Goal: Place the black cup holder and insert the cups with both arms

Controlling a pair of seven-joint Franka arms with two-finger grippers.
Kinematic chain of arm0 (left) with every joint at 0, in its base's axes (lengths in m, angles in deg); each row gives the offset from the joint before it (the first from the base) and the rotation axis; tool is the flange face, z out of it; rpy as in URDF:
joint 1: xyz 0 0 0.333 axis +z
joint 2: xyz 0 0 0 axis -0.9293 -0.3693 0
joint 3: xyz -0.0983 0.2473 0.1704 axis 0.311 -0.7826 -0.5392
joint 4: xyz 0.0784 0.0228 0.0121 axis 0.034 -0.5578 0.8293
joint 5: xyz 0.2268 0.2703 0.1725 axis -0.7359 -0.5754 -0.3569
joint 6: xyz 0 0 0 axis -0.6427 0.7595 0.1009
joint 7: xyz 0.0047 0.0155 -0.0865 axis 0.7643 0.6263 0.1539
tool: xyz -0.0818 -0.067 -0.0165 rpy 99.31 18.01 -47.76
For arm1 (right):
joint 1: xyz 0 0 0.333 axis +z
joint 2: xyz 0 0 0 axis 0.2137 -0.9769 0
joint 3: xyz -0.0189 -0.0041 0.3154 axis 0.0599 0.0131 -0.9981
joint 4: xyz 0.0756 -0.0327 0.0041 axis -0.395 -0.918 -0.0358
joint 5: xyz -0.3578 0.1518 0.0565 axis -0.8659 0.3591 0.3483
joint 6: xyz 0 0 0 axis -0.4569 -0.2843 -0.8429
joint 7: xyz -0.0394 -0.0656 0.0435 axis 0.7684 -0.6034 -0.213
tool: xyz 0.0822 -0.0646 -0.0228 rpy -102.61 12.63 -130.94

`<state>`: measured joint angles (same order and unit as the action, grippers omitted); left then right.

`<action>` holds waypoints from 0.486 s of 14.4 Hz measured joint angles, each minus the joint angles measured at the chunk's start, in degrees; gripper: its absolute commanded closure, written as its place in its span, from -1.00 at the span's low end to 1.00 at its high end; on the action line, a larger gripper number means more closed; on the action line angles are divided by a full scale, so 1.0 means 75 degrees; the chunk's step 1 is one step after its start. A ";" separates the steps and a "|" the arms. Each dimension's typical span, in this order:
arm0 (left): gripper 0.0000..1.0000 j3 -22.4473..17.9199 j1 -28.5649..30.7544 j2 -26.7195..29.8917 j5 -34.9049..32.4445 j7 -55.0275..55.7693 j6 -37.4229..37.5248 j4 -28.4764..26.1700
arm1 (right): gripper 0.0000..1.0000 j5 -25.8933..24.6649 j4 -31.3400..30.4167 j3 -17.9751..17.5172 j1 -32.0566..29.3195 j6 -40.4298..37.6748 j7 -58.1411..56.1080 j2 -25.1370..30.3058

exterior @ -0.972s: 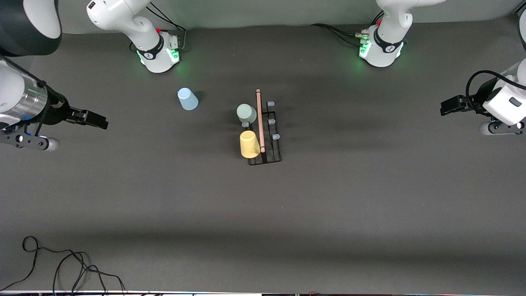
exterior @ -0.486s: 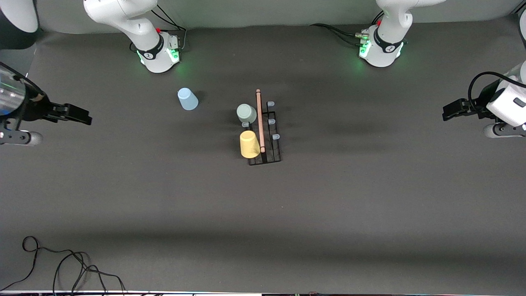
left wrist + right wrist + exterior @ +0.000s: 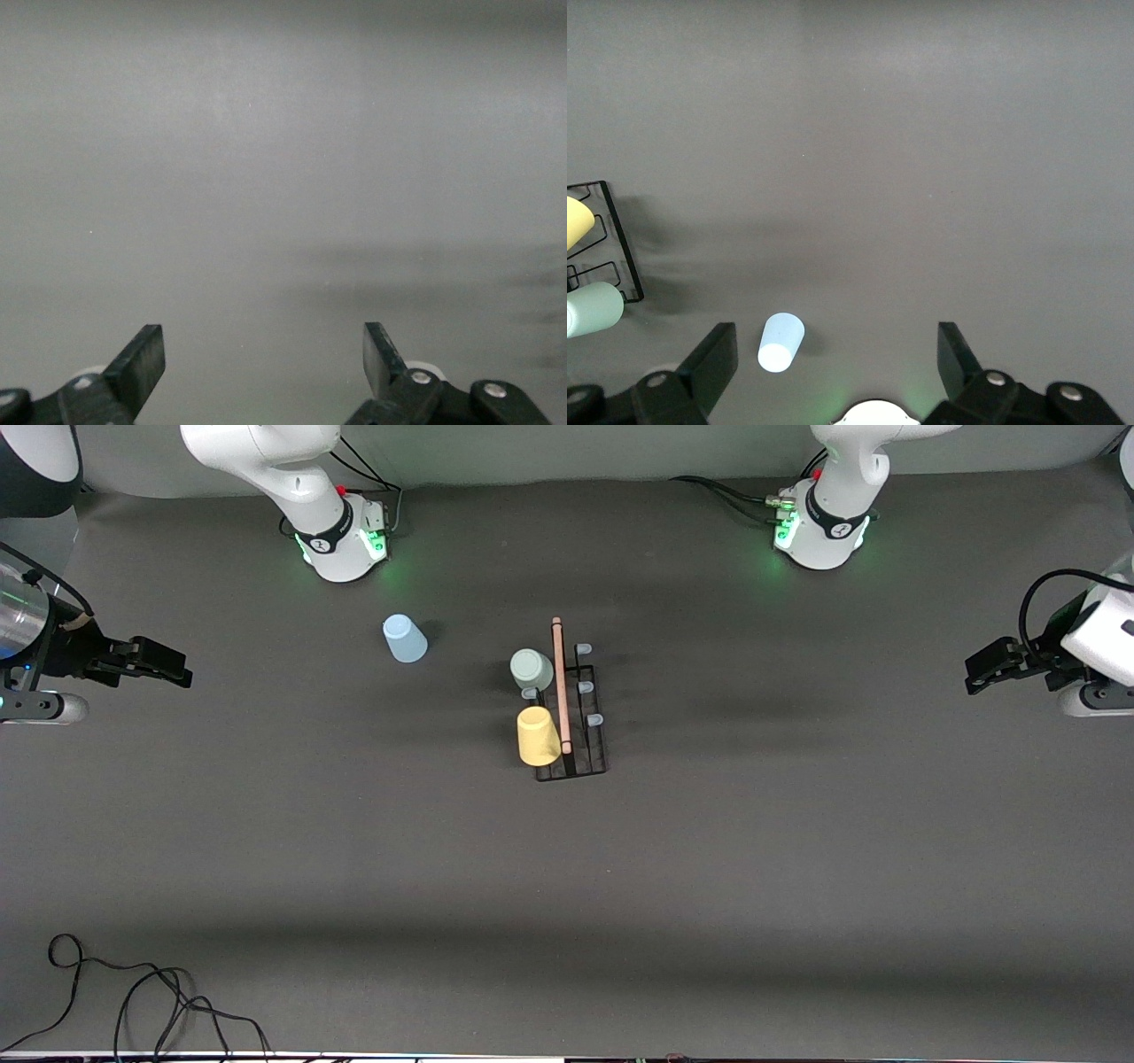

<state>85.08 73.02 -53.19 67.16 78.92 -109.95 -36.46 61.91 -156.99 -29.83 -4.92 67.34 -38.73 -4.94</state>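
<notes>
The black cup holder (image 3: 585,726) stands at the table's middle with its wooden rod (image 3: 560,686) on top. A pale green cup (image 3: 531,669) and a yellow cup (image 3: 538,736) hang on its prongs on the side toward the right arm's end. A light blue cup (image 3: 405,638) stands upside down on the table near the right arm's base. My right gripper (image 3: 173,669) is open and empty at the right arm's end; its wrist view shows the blue cup (image 3: 781,342) and the holder's edge (image 3: 616,239). My left gripper (image 3: 983,669) is open and empty at the left arm's end (image 3: 264,350).
A loose black cable (image 3: 133,992) lies near the front edge toward the right arm's end. The two arm bases (image 3: 345,536) (image 3: 819,531) glow green along the table's edge farthest from the front camera. Bare dark mat surrounds the holder.
Both grippers have drawn outward, away from the holder toward their own ends of the table. The cups and holder have not moved.
</notes>
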 measured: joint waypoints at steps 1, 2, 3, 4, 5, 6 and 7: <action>-1.00 0.0011 -0.0002 0.0094 -0.0005 -0.0004 -0.0101 -0.0124 | -1.00 -0.0004 -0.0011 -0.0010 0.0000 0.0005 0.0000 0.0000; -1.00 0.0015 -0.0002 0.0164 -0.0008 -0.0010 -0.0156 -0.0208 | -1.00 -0.0005 -0.0020 -0.0012 0.0000 0.0009 0.0000 0.0000; -1.00 0.0016 -0.0002 0.0208 -0.0013 -0.0052 -0.0168 -0.0250 | -1.00 -0.0007 -0.0028 -0.0012 0.0000 0.0012 0.0000 0.0000; -1.00 0.0016 -0.0002 0.0233 -0.0019 -0.0178 -0.0168 -0.0267 | -1.00 -0.0008 -0.0036 -0.0012 0.0000 0.0015 0.0000 0.0000; -1.00 0.0015 -0.0002 0.0244 -0.0023 -0.0356 -0.0168 -0.0271 | -1.00 -0.0009 -0.0040 -0.0012 0.0000 0.0016 0.0000 0.0000; -1.00 0.0013 0.0000 0.0246 -0.0024 -0.0454 -0.0168 -0.0271 | -1.00 -0.0010 -0.0041 -0.0012 0.0000 0.0017 0.0000 0.0000; -1.00 0.0013 0.0000 0.0246 -0.0024 -0.0470 -0.0168 -0.0272 | -1.00 -0.0011 -0.0041 -0.0012 0.0000 0.0018 0.0000 0.0001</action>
<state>85.17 73.02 -51.35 66.99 75.40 -111.22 -38.50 61.83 -157.30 -29.92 -4.92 67.48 -38.73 -4.94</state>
